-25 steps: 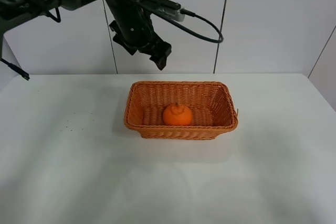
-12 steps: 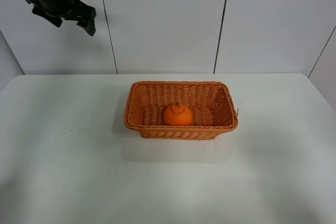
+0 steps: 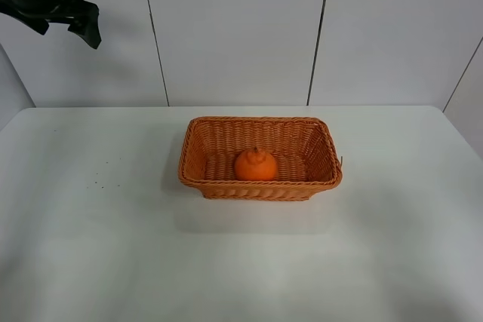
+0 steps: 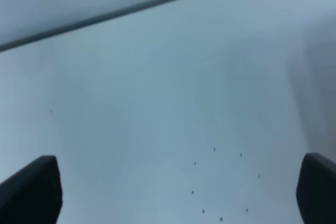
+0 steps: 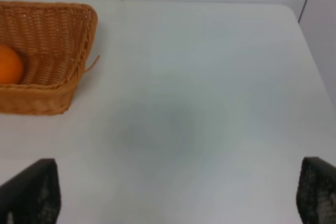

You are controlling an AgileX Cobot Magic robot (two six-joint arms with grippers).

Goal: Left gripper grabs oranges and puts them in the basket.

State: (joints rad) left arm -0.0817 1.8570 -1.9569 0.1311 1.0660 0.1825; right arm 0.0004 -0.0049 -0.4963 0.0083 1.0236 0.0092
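The orange (image 3: 255, 164) lies inside the wicker basket (image 3: 260, 126) in the middle of the white table; both also show in the right wrist view, the orange (image 5: 9, 64) and the basket (image 5: 79, 40). My left gripper (image 3: 75, 24) is high at the far left, well away from the basket, empty; its fingertips (image 4: 31, 192) stand wide apart over bare table. My right gripper (image 5: 173, 198) is open and empty, its fingertips (image 5: 31, 192) spread over the table right of the basket. It does not show in the high view.
The white table (image 3: 113, 246) carries a few tiny dark specks (image 3: 113, 167) at the left. A white panelled wall (image 3: 377, 35) stands behind. A loose wicker strand (image 5: 93, 62) sticks out of the basket's right end.
My left arm has swung up and far to the left, from just behind the basket to the top left corner. The orange and basket have not moved.
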